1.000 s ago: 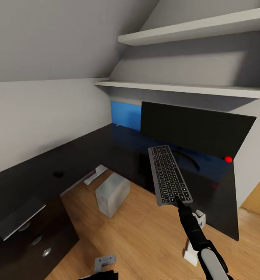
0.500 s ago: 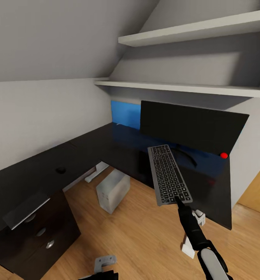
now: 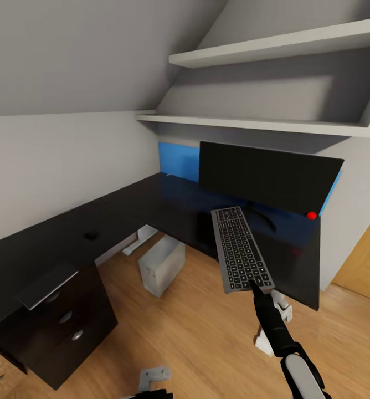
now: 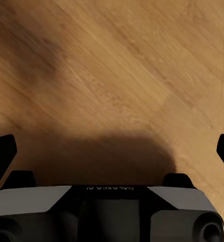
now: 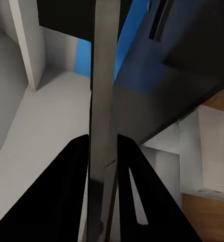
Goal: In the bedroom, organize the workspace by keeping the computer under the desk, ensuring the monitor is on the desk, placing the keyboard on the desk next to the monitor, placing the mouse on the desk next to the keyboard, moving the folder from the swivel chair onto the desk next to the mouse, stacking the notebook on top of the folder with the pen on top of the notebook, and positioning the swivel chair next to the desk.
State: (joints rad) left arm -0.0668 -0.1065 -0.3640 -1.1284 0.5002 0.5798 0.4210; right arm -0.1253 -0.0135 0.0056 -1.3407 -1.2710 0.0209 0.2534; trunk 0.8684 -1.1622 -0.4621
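Right hand (image 3: pixel 255 286) extended forward, clamped edge-on, left hand (image 4: pixel 112 151) spread wide, pointing down

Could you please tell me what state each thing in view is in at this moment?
keyboard: held in the air by its near edge, above the floor in front of the desk
right gripper: shut on the keyboard
left gripper: open, over bare wood floor
monitor: upright on the desk, screen dark
computer: upright on the floor under the desk
mouse: resting on the black desktop
desk: no keyboard on it yet
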